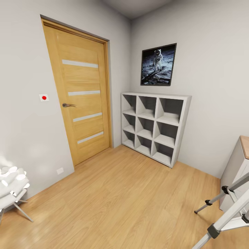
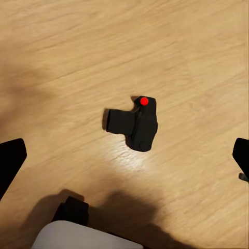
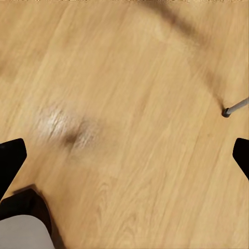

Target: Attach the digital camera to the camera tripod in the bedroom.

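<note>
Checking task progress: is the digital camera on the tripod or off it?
Off: the digital camera lies on the wood floor, below the open left claw's fingertips.

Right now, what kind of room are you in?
Probably a bedroom or small study: an oak door, a white cube shelf, an astronaut poster, and light wood floor.

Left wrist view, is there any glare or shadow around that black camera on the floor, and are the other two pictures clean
Left wrist view: a pale glare patch on the wood floor just beside the digital camera, soft dark shadow beyond it. Right wrist view: a similar sheen next to a small dark smudge, plus a blurred shadow band. Head view: evenly lit, wide-angle stretch at the edges, tripod legs cut off.
</note>
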`<state>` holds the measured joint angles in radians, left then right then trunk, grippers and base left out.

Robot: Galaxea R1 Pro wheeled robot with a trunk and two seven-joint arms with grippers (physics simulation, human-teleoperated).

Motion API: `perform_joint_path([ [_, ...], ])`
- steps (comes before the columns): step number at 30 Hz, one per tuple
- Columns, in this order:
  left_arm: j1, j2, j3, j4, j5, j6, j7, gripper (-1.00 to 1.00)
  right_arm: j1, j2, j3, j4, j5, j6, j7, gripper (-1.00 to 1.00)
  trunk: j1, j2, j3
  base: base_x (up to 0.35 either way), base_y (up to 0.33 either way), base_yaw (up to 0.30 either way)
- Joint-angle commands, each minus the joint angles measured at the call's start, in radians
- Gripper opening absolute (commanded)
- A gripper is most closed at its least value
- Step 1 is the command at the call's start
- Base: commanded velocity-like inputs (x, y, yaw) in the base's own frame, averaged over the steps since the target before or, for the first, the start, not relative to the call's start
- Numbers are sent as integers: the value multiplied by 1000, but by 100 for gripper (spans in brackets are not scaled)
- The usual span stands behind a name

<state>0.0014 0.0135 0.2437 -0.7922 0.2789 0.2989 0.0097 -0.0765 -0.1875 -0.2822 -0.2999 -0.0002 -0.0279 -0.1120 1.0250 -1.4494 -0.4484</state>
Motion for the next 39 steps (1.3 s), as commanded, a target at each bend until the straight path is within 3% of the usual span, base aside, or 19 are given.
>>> perform_joint_path([
  [1, 0, -3, 1, -2, 9, 6, 1, 100, -1, 0, -3, 1, 0, -4, -1, 100, 0, -1, -1, 0, 0, 0],
  [8, 0, -22, 0, -3, 6, 6, 3, 100, 0, -1, -3, 1, 1, -4, 1, 100, 0, -1, -1, 0, 0, 0],
  [19, 0, -29, 1, -9, 7, 6, 2, 100, -1, 4, 1, 1, 2, 0, 2, 100, 0, -1, -1, 0, 0, 0],
  [39, 0, -28, 0, -3, 7, 7, 3, 100, -1, 2, 1, 1, 3, -5, 3, 100, 77, -141, -64, 0, 0, 0],
])
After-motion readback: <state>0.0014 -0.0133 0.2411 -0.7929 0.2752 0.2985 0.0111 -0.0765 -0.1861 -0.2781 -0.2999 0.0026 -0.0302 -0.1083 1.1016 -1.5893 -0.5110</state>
